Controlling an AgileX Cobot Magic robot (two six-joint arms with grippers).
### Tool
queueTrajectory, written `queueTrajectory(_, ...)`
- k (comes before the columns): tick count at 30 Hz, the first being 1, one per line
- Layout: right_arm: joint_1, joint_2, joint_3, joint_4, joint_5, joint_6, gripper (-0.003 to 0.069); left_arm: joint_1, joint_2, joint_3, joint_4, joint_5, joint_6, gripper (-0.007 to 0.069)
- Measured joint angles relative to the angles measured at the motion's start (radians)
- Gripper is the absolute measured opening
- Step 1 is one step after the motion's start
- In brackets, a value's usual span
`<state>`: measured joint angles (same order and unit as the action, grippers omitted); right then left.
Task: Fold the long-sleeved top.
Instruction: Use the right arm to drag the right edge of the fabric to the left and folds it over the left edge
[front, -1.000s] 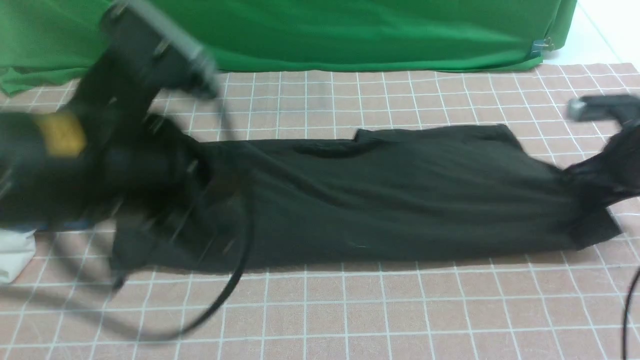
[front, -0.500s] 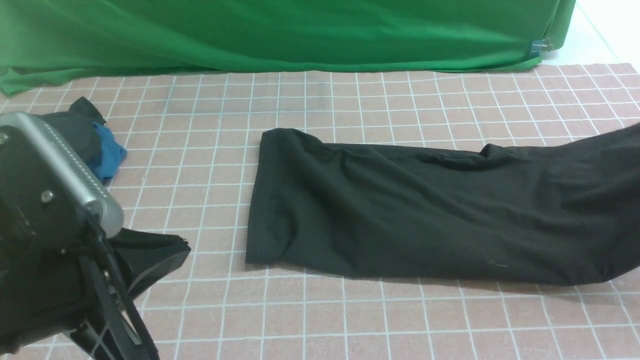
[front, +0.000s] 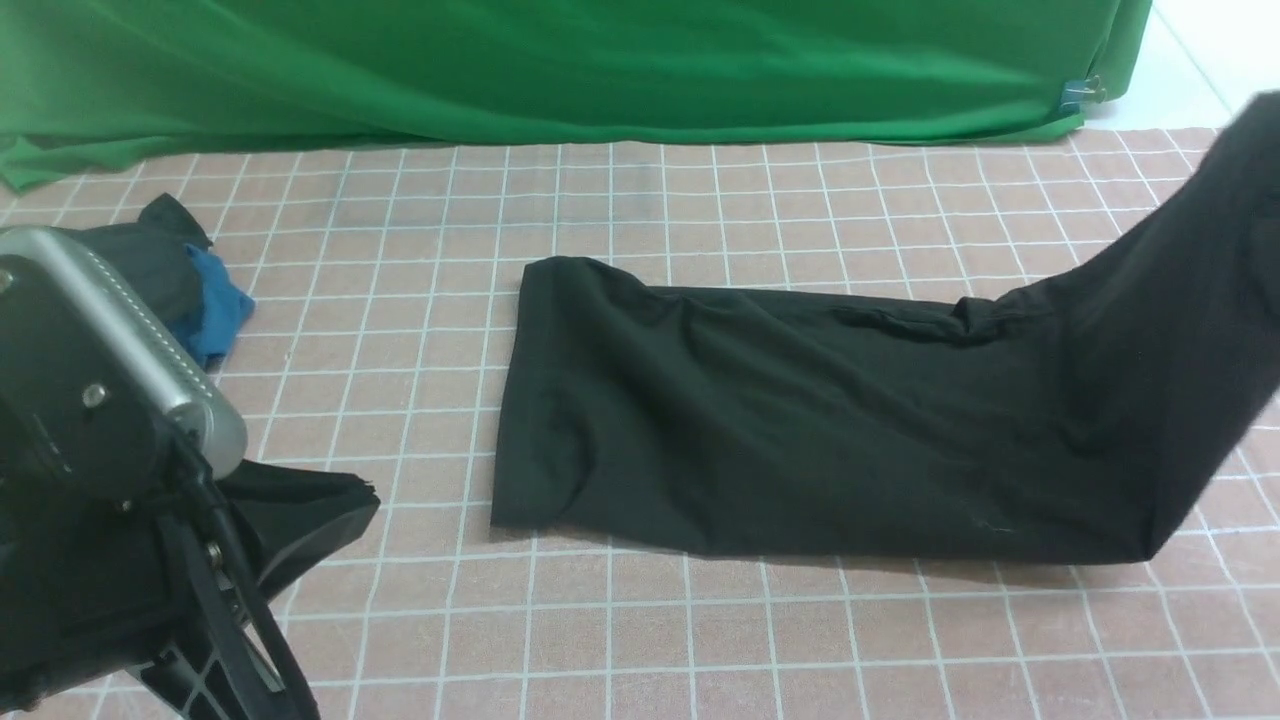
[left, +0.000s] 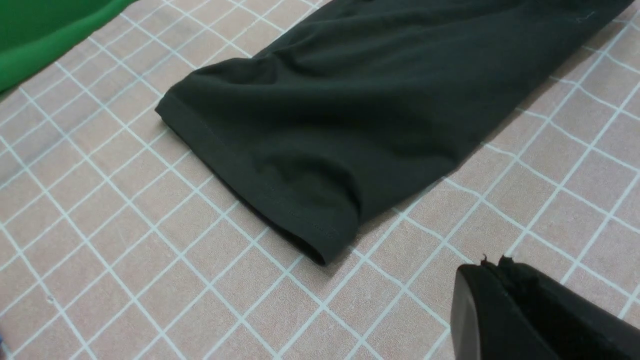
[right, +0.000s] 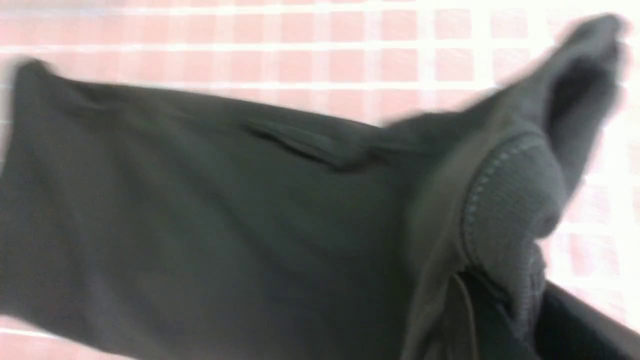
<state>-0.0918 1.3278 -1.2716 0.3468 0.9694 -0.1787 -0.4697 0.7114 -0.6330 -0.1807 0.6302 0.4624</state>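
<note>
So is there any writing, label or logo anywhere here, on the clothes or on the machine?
None can be read.
Black top: plain, no print or tag showing; only stitching at the ribbed neckline.
Left arm's silver camera housing: dots and a screw, no lettering.
Checked cloth and green backdrop: no text.

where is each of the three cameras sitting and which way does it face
Front: between the arms, facing forward over the checked cloth to the green backdrop; the left gripper shows, shut.
Left wrist: on the left arm, looking down at the long-sleeved top, its hem end; fingertips meet.
Right wrist: on the right arm, close over the lifted neckline; the right gripper is hidden.
All three share the top.
</note>
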Motion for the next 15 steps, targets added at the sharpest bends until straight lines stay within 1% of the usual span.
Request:
queueTrajectory(1,0.019,0.000,0.000,0.063,-0.024,-0.010,0.0099,0.000,0.000,0.000,0.000,0.000,0.000,0.0017)
queueTrajectory(2,0.019,0.000,0.000,0.070,-0.024,-0.011,0.0099,0.000,0.000,0.000,0.000,0.000,0.000,0.0017)
queueTrajectory(3,0.033,0.000,0.000,0.128,-0.041,-0.026,0.0099,0.000,0.000,0.000,0.000,0.000,0.000,0.0017)
queueTrajectory(7,0.082,0.013,0.001,0.289,-0.084,-0.072,0.0099,0.000,0.000,0.000,0.000,0.000,0.000,0.0017)
queueTrajectory(9,0.117,0.032,-0.003,0.335,-0.106,-0.082,0.0099,0.000,0.000,0.000,0.000,0.002,0.000,0.0017)
queueTrajectory(11,0.143,0.044,-0.008,0.353,-0.118,-0.086,0.0099,0.000,0.000,0.000,0.000,0.002,0.000,0.0017)
queueTrajectory(15,0.262,0.119,-0.049,0.408,-0.174,-0.106,0.0099,0.000,0.000,0.000,0.001,0.000,0.000,0.0017)
